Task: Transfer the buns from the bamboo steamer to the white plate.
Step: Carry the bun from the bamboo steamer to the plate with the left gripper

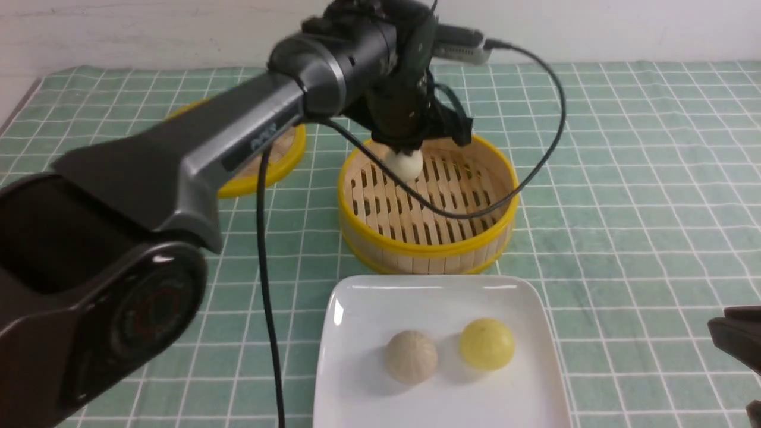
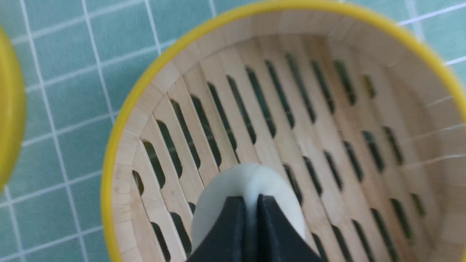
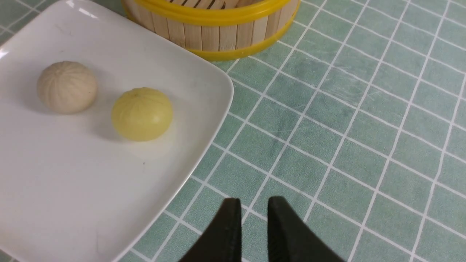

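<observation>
Cream-white bun [image 2: 225,185] pinched at left gripper [image 2: 250,198] tips, jaws nearly closed, inside bamboo steamer [image 1: 428,249]. White plate [image 1: 368,309] lies robot-ward of that gripper, past steamer's near rim. Right gripper [image 3: 254,203] narrow, empty.

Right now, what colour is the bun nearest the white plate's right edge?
Yellow; that bun shows best in the right wrist view.
</observation>
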Controlling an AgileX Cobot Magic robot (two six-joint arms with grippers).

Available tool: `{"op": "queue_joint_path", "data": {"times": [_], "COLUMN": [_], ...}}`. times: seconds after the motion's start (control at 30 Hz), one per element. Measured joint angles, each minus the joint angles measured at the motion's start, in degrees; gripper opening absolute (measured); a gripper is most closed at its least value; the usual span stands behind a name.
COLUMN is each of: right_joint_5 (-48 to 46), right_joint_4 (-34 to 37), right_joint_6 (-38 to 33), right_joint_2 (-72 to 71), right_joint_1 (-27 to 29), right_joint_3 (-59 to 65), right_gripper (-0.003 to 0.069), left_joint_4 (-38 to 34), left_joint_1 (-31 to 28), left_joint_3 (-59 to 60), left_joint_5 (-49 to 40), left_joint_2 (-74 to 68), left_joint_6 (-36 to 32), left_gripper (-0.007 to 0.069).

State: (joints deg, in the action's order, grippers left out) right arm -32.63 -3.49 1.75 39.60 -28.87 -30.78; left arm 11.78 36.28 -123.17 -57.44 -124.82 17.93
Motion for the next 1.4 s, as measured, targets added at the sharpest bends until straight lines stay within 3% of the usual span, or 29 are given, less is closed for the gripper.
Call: {"op": "queue_joint_path", "data": {"times": [0.33, 0.63, 0.8, 1.03, 1.17, 1.27, 1.4], "right_joint_5": [-0.05, -0.05, -0.05, -0.05, -0.05, -0.05, -0.05], "right_joint_4": [0.00, 0.00, 0.00, 0.00, 0.00, 0.00, 0.00], "right_joint_6": [0.00, 0.00, 0.00, 0.00, 0.00, 0.00, 0.00], "right_joint_2": [0.00, 0.00, 0.00, 0.00, 0.00, 0.00, 0.00], "right_joint_1": [0.00, 0.00, 0.00, 0.00, 0.00, 0.00, 0.00], "right_joint_3": [0.00, 0.00, 0.00, 0.00, 0.00, 0.00, 0.00], "right_gripper": [0.0145, 0.0153, 0.0156, 0.0160, 0.0163, 0.0169, 0.0173], "left_joint_4": [0.00, -16.70, -20.02, -22.25, -24.08, -23.64, -23.64], "left_joint_1": [1.00, 1.61, 4.92, 5.16, 6.04, 10.06, 16.53], "left_joint_3": [1.74, 29.87, 46.36, 48.21, 49.28, 51.18, 51.85], "left_joint_5": [-13.67, -12.62, 2.74, 8.65, 0.55, -3.59, -0.09], "left_joint_2": [20.86, 27.87, 25.97, 25.32, 25.63, 26.14, 26.09], "left_joint_6": [-6.63, -8.20, -9.27, -8.39, -8.11, -7.97, -7.97], "left_gripper": [0.0028, 0.0030, 0.0031, 0.0033, 0.0035, 0.0036, 0.0040]}}
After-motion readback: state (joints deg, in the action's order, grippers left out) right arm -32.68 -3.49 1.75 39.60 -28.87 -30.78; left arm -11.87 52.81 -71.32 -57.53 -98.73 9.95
